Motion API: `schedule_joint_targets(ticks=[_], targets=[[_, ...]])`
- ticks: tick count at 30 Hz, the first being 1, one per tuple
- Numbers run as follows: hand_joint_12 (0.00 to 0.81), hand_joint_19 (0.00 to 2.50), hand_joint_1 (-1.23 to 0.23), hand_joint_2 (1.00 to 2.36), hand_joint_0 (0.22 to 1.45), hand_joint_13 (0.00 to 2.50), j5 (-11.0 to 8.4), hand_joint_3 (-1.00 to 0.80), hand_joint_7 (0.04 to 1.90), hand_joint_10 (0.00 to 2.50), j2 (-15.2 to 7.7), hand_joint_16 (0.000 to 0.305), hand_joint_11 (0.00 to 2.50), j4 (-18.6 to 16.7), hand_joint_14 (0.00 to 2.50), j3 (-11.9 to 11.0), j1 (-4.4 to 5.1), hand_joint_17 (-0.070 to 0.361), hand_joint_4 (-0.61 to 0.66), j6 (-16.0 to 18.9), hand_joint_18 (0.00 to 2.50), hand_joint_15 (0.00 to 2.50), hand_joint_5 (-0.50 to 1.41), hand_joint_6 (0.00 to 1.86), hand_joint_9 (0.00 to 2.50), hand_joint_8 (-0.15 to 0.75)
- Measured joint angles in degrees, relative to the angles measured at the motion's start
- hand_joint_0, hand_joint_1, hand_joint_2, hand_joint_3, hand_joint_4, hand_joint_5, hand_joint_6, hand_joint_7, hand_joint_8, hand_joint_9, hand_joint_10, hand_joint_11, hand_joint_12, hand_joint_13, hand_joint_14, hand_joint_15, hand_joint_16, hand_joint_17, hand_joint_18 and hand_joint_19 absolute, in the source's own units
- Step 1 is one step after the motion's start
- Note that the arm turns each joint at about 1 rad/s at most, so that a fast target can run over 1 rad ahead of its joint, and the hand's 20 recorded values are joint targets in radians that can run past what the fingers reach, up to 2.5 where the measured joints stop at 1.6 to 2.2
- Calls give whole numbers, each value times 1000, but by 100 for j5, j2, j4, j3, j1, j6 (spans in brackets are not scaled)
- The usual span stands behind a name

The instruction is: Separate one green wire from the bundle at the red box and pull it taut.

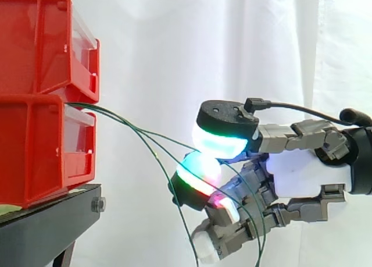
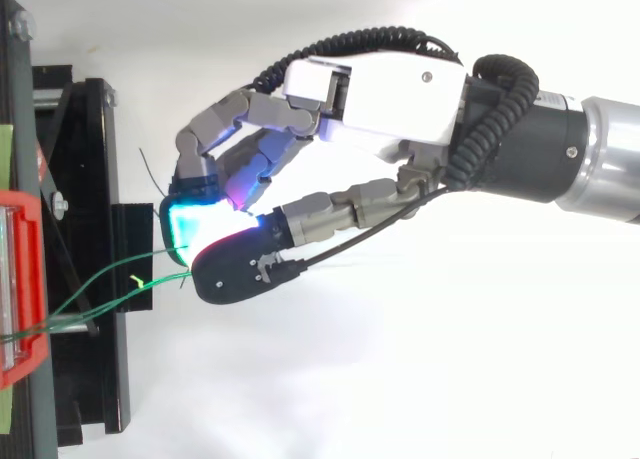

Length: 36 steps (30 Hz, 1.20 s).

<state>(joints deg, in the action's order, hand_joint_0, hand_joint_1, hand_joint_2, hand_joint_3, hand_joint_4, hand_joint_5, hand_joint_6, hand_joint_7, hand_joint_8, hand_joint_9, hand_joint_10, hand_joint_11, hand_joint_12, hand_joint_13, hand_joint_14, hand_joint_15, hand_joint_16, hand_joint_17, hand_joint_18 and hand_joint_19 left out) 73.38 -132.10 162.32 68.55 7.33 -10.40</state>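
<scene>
A robot hand [image 1: 308, 174] on the right, pointing toward the boxes. Closed in a pinch: thumb pad [image 1: 224, 140] on top, one finger pad [image 1: 196, 177] just under it, almost touching. Between the two, one green wire [image 1: 157, 134], held tight. Stretched from the boxes to the pinch in a nearly straight line, with only a little droop. Other fingers bent lower down, with nothing seen inside them. Green and blue glow on the thumb pad, green and red glow on the finger pad.

From above, the same hand [image 2: 390, 94], with the pinch near the black stand [image 2: 100, 179] but apart from it.

Now for counting.

One hand.

Two red boxes, stacked: top red box [image 1: 35, 40] sitting on bottom red box [image 1: 35, 150].

Three green wires, as far as can be told: the one in the pinch, plus two loose wires [image 1: 187, 235] hanging down in long curves. All coming out where the two boxes meet. One loose wire crossing in front of the lower fingers. Hard to count right at the boxes, where all bunched together.

One black stand under the boxes.

One white curtain [image 1: 174, 46] behind it all.
</scene>
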Motion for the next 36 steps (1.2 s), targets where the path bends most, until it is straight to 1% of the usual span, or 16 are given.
schedule_joint_targets(ticks=[11, 36], targets=[[358, 283, -687, 1019, 599, 832, 3, -165, 1098, 11, 0, 41, 1103, 27, 18, 2, 5, 92, 76, -28, 576, 676, -142, 894, 910, 316], [362, 293, -690, 1019, 599, 803, 1, -167, 1101, 12, 0, 42, 1043, 33, 17, 6, 5, 94, 70, -32, 580, 623, -142, 893, 895, 317]])
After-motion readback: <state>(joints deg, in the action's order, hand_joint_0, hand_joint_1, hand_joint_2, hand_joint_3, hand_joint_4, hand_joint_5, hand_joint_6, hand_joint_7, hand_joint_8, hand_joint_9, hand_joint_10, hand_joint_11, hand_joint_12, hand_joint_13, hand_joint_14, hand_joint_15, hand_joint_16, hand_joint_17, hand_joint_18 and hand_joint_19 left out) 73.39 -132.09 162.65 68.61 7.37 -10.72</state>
